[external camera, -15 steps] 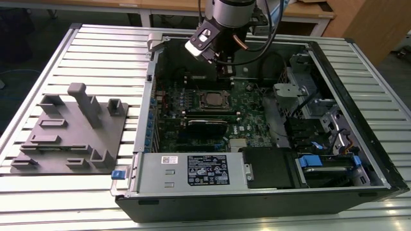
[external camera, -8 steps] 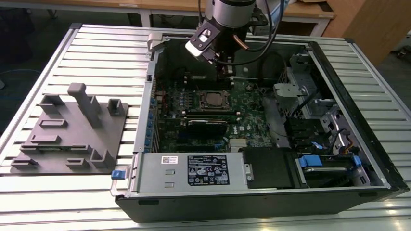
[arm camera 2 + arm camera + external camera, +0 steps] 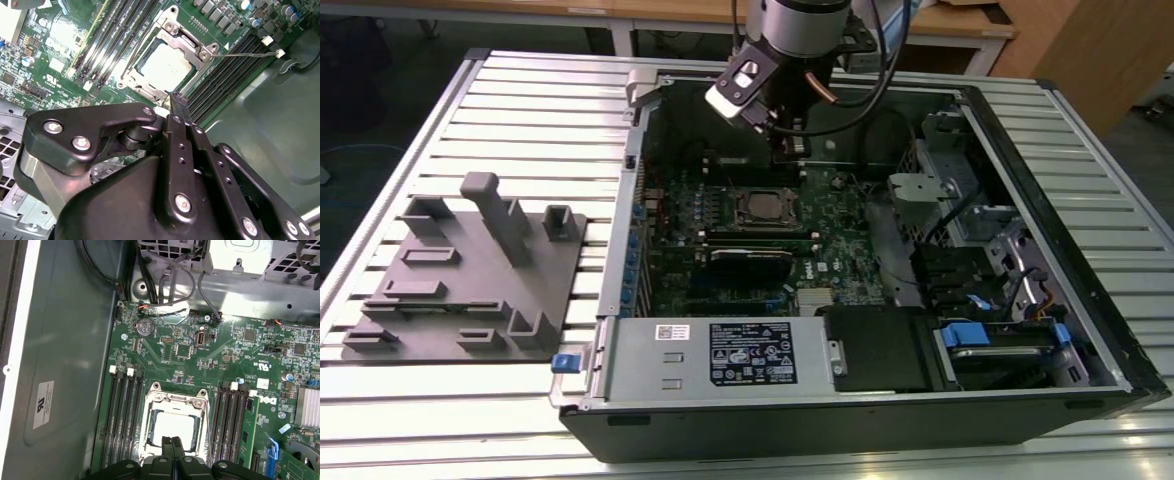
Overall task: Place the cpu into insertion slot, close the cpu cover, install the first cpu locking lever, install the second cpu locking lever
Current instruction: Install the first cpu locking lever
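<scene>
The cpu (image 3: pixel 167 67) (image 3: pixel 176 428) lies in its insertion slot (image 3: pixel 765 208) on the green motherboard, dull silver top showing. Around it the cpu cover (image 3: pixel 192 44) (image 3: pixel 175 398), a silver frame with an open window, lies flat. A thin wire locking lever (image 3: pixel 246 54) sticks out from one socket corner across the memory slots. My gripper (image 3: pixel 782 142) (image 3: pixel 178 100) (image 3: pixel 173 443) hangs just above the socket's edge, its black fingers pressed together and shut on nothing.
The open computer case (image 3: pixel 627 180) lies on a slatted table. A labelled power supply box (image 3: pixel 740 355) sits at the front, and drive cages (image 3: pixel 961 200) with cables are on the exterior view's right. A grey fixture plate (image 3: pixel 460 270) stands outside the case on the exterior view's left. Memory slots (image 3: pixel 122 415) flank the socket.
</scene>
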Available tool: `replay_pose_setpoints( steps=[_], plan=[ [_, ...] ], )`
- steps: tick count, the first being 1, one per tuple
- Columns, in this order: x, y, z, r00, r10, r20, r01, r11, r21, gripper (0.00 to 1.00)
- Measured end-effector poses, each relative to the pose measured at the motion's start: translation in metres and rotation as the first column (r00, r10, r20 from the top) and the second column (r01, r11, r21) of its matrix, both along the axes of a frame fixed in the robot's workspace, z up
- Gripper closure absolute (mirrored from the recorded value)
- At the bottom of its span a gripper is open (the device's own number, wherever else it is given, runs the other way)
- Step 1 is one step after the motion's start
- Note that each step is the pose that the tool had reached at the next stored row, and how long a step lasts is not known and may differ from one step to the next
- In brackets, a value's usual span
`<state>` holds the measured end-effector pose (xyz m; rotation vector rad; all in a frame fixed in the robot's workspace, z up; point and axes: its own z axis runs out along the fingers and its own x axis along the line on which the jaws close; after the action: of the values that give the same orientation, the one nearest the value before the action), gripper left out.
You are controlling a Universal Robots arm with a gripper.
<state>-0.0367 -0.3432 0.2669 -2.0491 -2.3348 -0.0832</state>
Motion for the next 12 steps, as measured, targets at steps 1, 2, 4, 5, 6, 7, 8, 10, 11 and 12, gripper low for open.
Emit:
replay_pose_setpoints(
  steps=[1, 2, 4, 5, 6, 7, 8, 10, 11, 12],
  plan=[
    [0.0, 0.0, 0.0, 1.0, 0.002, 0.0, -0.002, 1.0, 0.0, 0.89],
    [0.0, 0.0, 0.0, 1.0, 0.003, 0.0, -0.003, 1.0, 0.0001, 0.89],
    [0.0, 0.0, -0.0001, 1.0, 0.006, 0.0, -0.006, 1.0, 0.0001, 0.89],
    [0.0, -0.0001, 0.0, 1.0, 0.008, 0.0, -0.008, 1.0, 0.0001, 0.89],
    [0.0, -0.0001, 0.0, 1.0, 0.01, 0.0, -0.01, 1.0, 0.0001, 0.89],
    [0.0, -0.0002, 0.0, 0.9999, 0.011, 0.0, -0.011, 0.9999, 0.0, 0.89],
    [0.0, -0.0002, 0.0, 0.9999, 0.013, 0.0, -0.013, 0.9999, 0.0, 0.89],
    [0.0, -0.0002, 0.0, 0.9999, 0.016, 0.0, -0.016, 0.9999, 0.0, 0.89],
    [0.0, -0.0003, 0.0, 0.9998, 0.018, 0.0, -0.018, 0.9998, 0.0, 0.89],
    [0.0, -0.0003, 0.0, 0.9998, 0.02, 0.0, -0.02, 0.9998, 0.0, 0.89]
  ],
)
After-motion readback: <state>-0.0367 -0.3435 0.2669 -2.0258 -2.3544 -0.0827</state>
